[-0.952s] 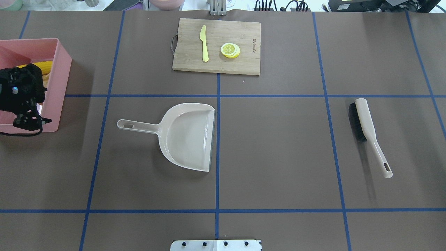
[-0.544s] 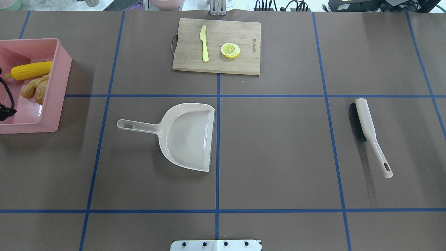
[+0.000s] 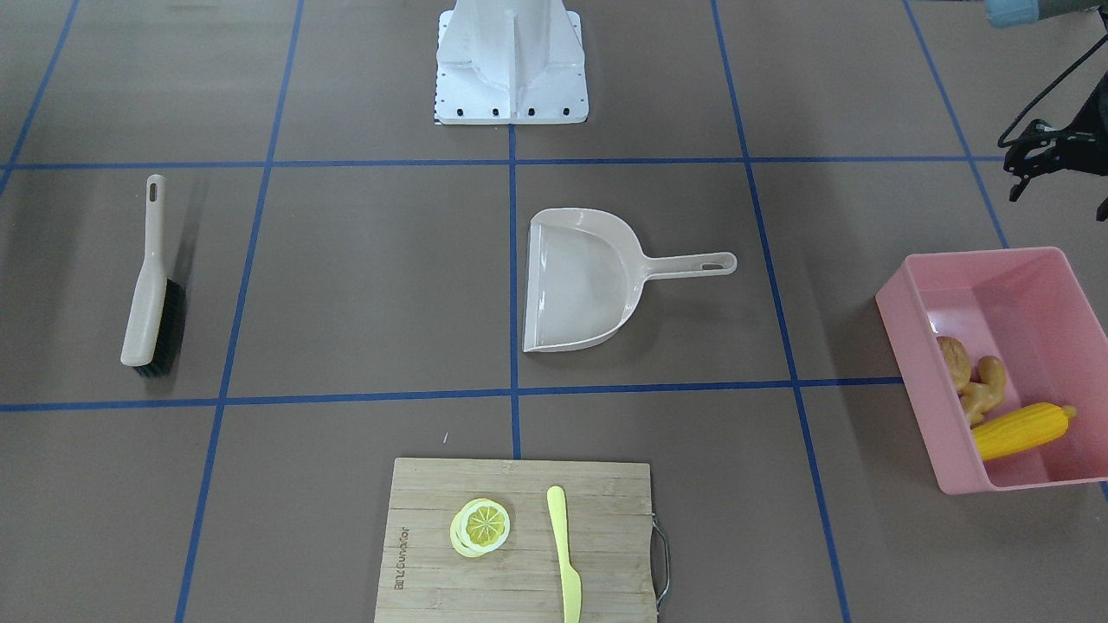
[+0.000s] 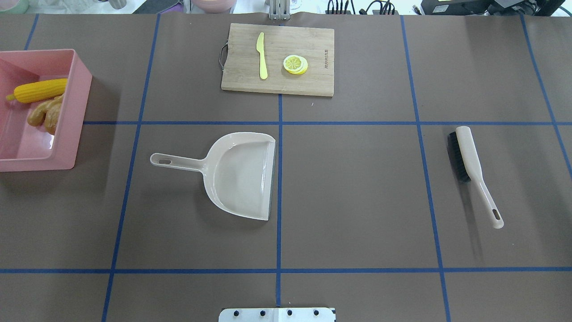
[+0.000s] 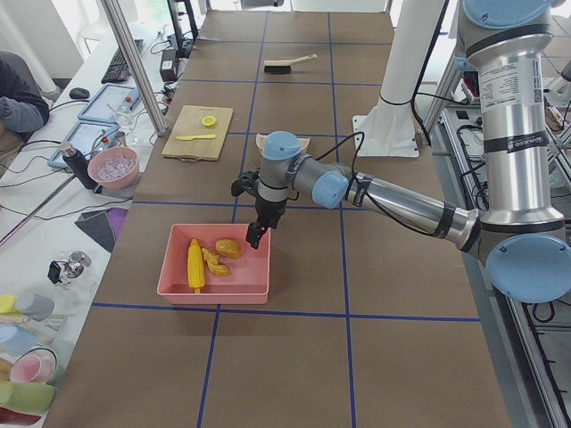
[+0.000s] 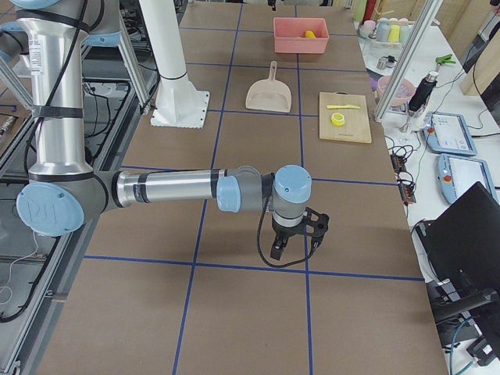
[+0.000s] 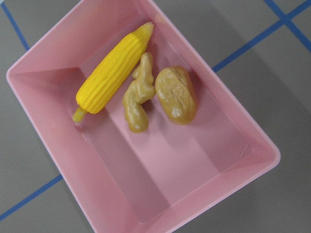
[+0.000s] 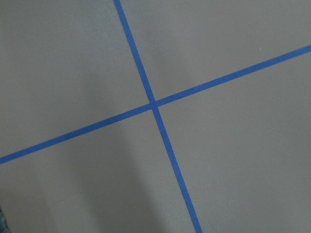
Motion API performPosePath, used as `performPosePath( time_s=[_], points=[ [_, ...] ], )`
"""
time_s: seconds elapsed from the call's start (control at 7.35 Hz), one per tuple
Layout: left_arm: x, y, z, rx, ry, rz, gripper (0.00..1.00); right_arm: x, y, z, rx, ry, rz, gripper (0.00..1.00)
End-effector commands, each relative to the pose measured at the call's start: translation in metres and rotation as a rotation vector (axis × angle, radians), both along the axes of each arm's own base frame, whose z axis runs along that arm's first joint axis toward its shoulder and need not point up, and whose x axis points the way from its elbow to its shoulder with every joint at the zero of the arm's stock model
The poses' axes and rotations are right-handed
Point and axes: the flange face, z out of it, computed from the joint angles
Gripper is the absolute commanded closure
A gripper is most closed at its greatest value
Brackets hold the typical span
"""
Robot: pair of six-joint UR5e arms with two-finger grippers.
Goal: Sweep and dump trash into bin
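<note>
Corn cob (image 7: 112, 68), potato (image 7: 176, 95) and ginger root (image 7: 138, 99) all lie in the bin (image 7: 194, 160) — left tool (image 5: 256, 236) has drawn back from it, wide open. Looks done.

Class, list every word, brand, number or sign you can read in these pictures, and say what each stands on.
Cutting board: a burned-in brand mark near one short edge, too blurred to read.
Left arm: lettering on a dark band, too small to read.
Right arm: lettering down its tube, too small to read.
Nothing else is readable.
</note>
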Motion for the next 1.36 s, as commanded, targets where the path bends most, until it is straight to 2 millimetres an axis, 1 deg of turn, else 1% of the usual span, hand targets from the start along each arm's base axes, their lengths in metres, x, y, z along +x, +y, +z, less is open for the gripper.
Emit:
performPosePath(
  time_s=[0.0, 0.14, 0.27, 0.41, 0.54, 0.82, 0.95, 1.09, 1.22],
  points=[
    [-0.025, 0.0, 0.063, -0.232, 0.114, -0.107, 0.01, 0.0, 0.0, 0.0, 0.0, 0.001, 0.0, 0.0],
    [-0.037, -0.004, 0.072, -0.236, 0.174, -0.128, 0.01, 0.0, 0.0, 0.0, 0.001, 0.001, -0.001, 0.0],
    [-0.045, -0.001, 0.082, -0.259, 0.172, -0.149, 0.01, 0.0, 0.0, -0.001, 0.002, 0.001, -0.001, 0.0],
    [-0.047, 0.0, 0.095, -0.284, 0.165, -0.159, 0.01, 0.0, 0.0, -0.001, 0.001, 0.001, 0.0, 0.0],
    [-0.059, -0.001, 0.095, -0.278, 0.172, -0.182, 0.01, 0.0, 0.0, -0.001, 0.002, -0.001, -0.001, 0.0],
    [-0.064, 0.001, 0.093, -0.268, 0.174, -0.187, 0.01, 0.0, 0.0, -0.002, 0.004, -0.001, -0.001, 0.0],
    [-0.067, 0.002, 0.099, -0.275, 0.172, -0.19, 0.01, 0.0, 0.0, -0.002, 0.004, -0.001, -0.001, 0.0],
    [-0.078, 0.002, 0.098, -0.274, 0.177, -0.218, 0.01, 0.0, 0.007, 0.0, 0.016, 0.0, -0.012, 0.0],
    [-0.079, 0.003, 0.111, -0.297, 0.17, -0.222, 0.01, 0.0, 0.011, 0.0, 0.021, -0.002, -0.012, 0.0]
  ],
)
